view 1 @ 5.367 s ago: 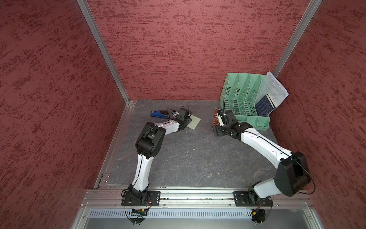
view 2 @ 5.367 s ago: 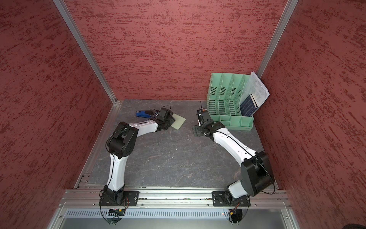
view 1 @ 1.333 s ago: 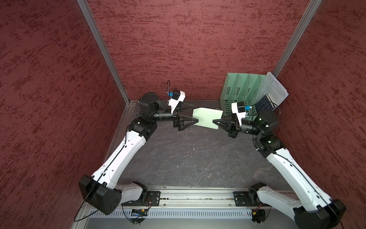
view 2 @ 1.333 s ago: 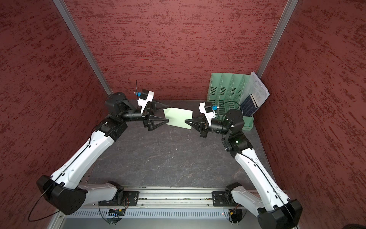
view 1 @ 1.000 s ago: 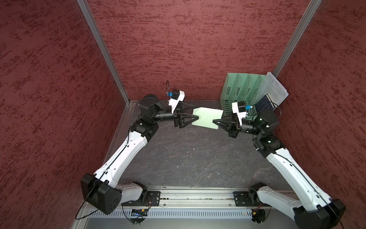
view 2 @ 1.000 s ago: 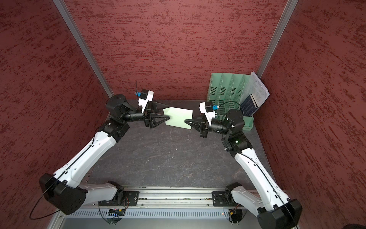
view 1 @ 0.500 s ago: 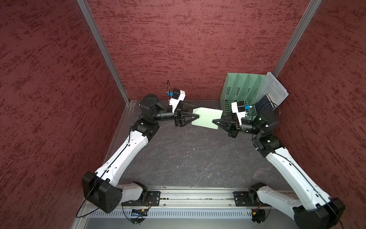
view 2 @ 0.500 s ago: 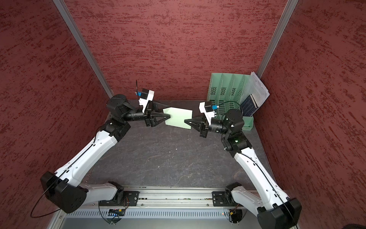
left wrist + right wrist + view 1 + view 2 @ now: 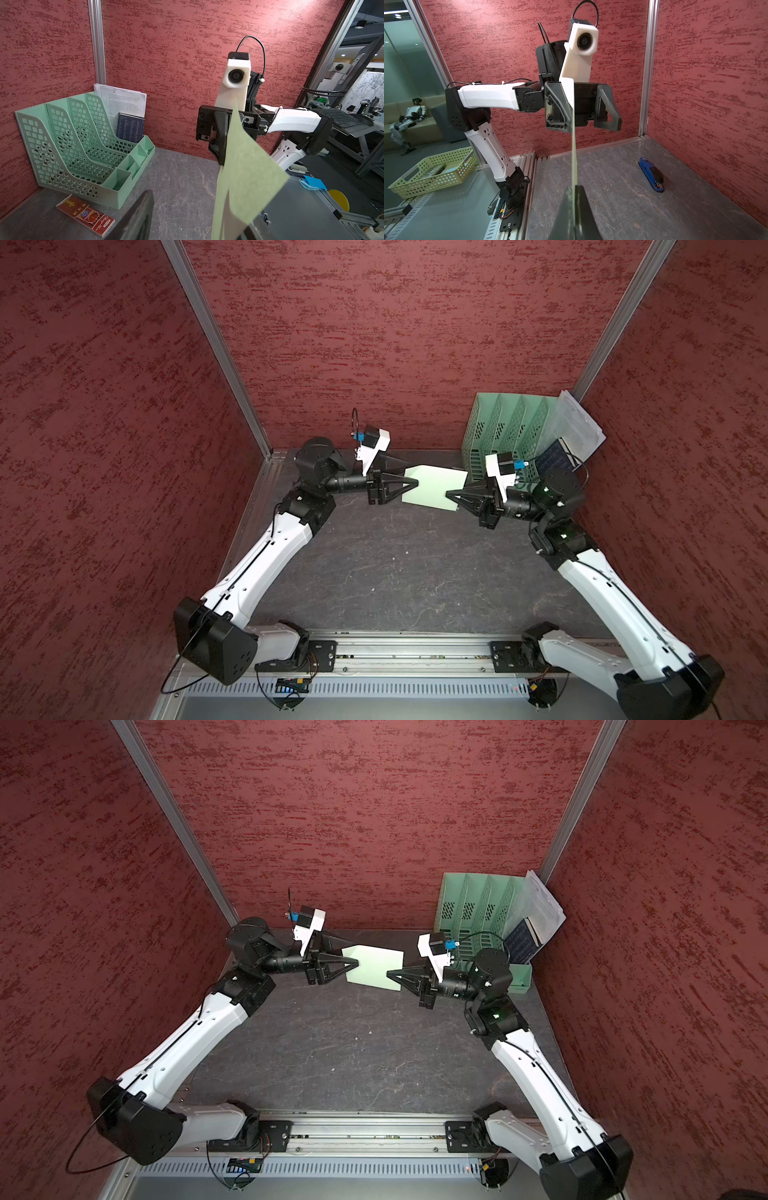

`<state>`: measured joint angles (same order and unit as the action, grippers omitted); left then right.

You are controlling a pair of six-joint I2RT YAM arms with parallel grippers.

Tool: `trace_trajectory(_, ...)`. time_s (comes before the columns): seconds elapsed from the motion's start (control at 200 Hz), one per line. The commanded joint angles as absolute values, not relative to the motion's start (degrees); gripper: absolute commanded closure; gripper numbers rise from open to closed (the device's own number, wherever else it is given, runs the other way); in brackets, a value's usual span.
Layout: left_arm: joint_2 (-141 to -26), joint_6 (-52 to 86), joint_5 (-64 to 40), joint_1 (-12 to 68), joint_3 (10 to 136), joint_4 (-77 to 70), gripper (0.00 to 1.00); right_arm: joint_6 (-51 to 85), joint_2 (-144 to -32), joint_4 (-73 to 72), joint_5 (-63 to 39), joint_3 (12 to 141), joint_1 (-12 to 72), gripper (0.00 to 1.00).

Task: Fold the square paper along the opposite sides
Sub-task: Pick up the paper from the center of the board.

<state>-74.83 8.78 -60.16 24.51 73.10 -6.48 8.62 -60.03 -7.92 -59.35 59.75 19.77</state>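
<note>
The square paper (image 9: pixel 434 485) (image 9: pixel 374 967), pale green, hangs in the air near the back wall between my two grippers. My right gripper (image 9: pixel 449 493) (image 9: pixel 388 972) (image 9: pixel 574 197) is shut on its right edge; the right wrist view shows the sheet edge-on (image 9: pixel 574 145) running out of the pinched tips. My left gripper (image 9: pixel 413 483) (image 9: pixel 355 963) (image 9: pixel 583 116) is open and straddles the sheet's left edge. One of its fingers (image 9: pixel 558 108) is close to the sheet and the other finger (image 9: pixel 607 110) stands well apart. In the left wrist view the paper (image 9: pixel 245 176) sits between the fingers (image 9: pixel 135 218).
A green file rack (image 9: pixel 507 435) stands at the back right with white printed sheets (image 9: pixel 577 427) and a dark blue booklet (image 9: pixel 552 456) leaning in it. A red packet (image 9: pixel 85 216) lies in front of the rack. A blue stapler (image 9: pixel 652 174) lies near the back left wall.
My left gripper has moved right onto the paper's left edge and its jaws have narrowed. The right gripper has risen and shut on the sheet.
</note>
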Motion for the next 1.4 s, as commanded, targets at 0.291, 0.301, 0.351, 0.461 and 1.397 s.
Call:
trace_trajectory(0.291,-74.0,9.1,-61.8,24.7,75.2,-7.4,0.50,8.7,-60.1,-8.7,-60.5,60.3,19.7,1.00)
trace_trajectory(0.301,-73.9,9.1,-61.8,24.7,75.2,-7.3,0.50,8.7,-60.2,-8.7,-60.5,60.3,19.7,1.00)
trace_trajectory(0.351,-74.0,8.9,-61.9,24.7,75.3,-7.1,0.50,8.7,-60.3,-8.7,-60.6,60.3,19.6,1.00)
trace_trajectory(0.461,-73.9,8.8,-62.1,24.7,75.5,-6.7,0.52,8.6,-60.3,-8.6,-60.6,60.3,19.7,1.00)
trace_trajectory(1.397,-73.0,8.6,-64.8,22.4,75.3,-4.6,0.59,8.4,-60.7,-8.3,-61.1,60.6,19.7,1.00)
